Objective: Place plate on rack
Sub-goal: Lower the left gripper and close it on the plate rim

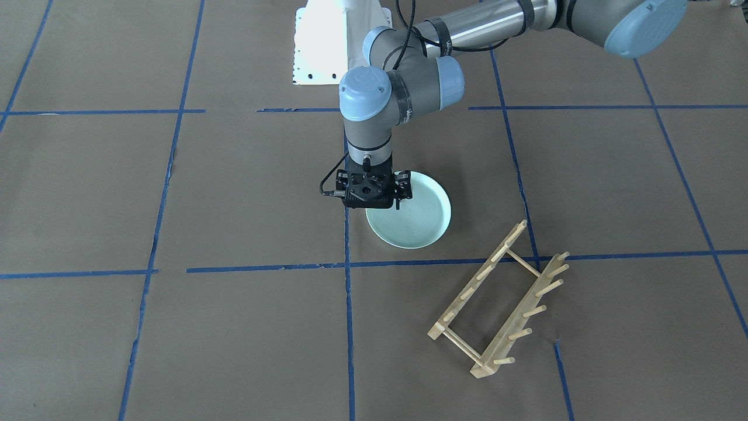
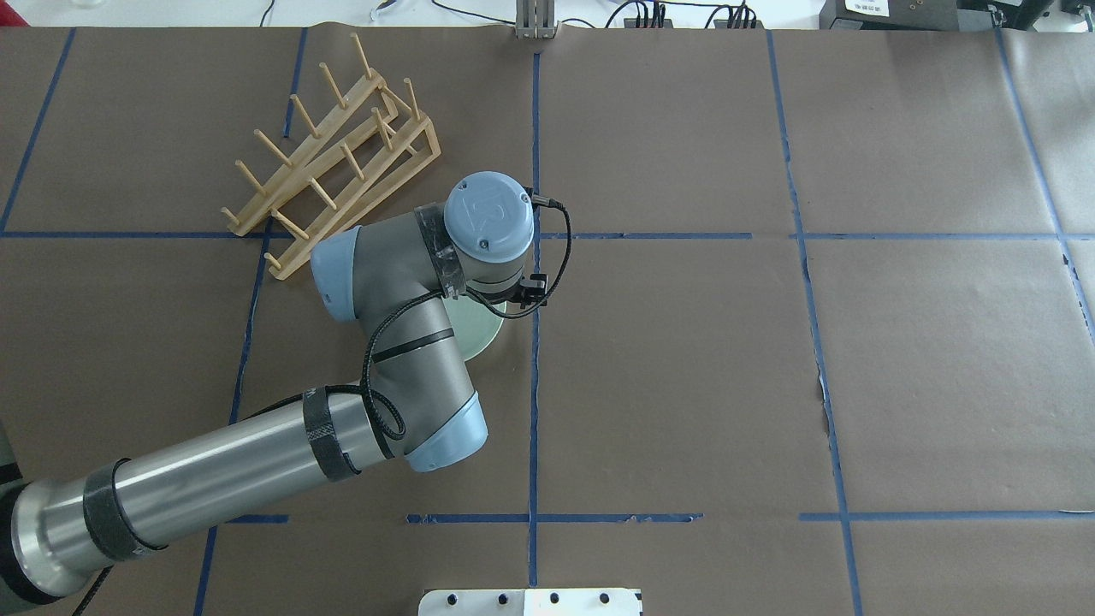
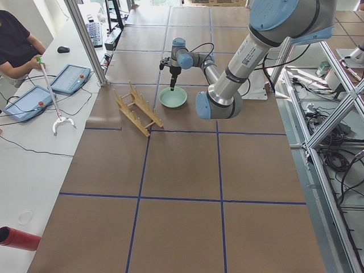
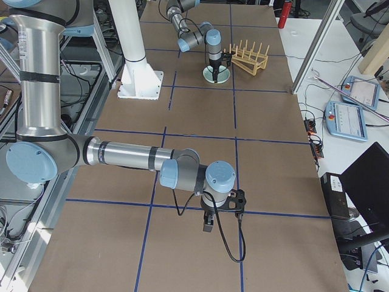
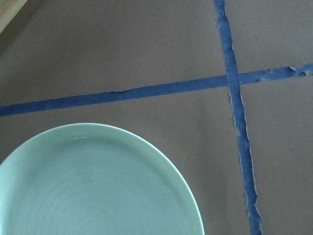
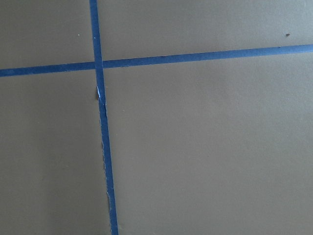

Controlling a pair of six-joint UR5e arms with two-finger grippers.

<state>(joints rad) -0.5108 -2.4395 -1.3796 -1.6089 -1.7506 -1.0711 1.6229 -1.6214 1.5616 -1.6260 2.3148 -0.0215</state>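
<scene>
Plate (image 5: 93, 191) looked like glazed ceramic to me, glossy and smooth, with faint rings. Rack (image 1: 497, 304) was bare light wood, matt. The table cover (image 6: 210, 147) was dull brown paper, and the blue tape (image 6: 195, 57) on it was frayed at the edges. My left arm's tube (image 2: 214, 479) was shiny bare metal, and the joint caps (image 2: 488, 214) were matt blue plastic.

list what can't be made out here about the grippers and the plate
- Left gripper: open or shut, and whether it touches the plate. In the front-facing and overhead views its own wrist covers the fingers; in the side views it is too small.
- Right gripper: open or shut. It shows only in the exterior right view, small.
- Plate's outline: overhead, the left arm covers most of it; the left wrist view cuts it off.
</scene>
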